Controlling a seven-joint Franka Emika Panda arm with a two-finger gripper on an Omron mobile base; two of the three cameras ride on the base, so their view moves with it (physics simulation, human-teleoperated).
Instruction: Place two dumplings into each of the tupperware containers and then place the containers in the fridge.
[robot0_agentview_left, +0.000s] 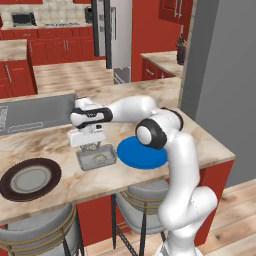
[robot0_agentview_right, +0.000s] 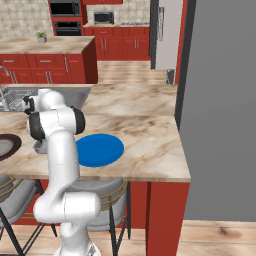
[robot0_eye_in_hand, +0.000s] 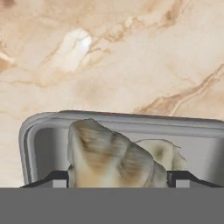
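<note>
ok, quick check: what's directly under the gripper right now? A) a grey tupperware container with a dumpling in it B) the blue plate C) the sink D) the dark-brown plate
A: the gripper hangs just above the tupperware container, and the hand view shows one dumpling lying inside its grey rim and another held between the fingers; the blue plate sits beside the container.
</note>
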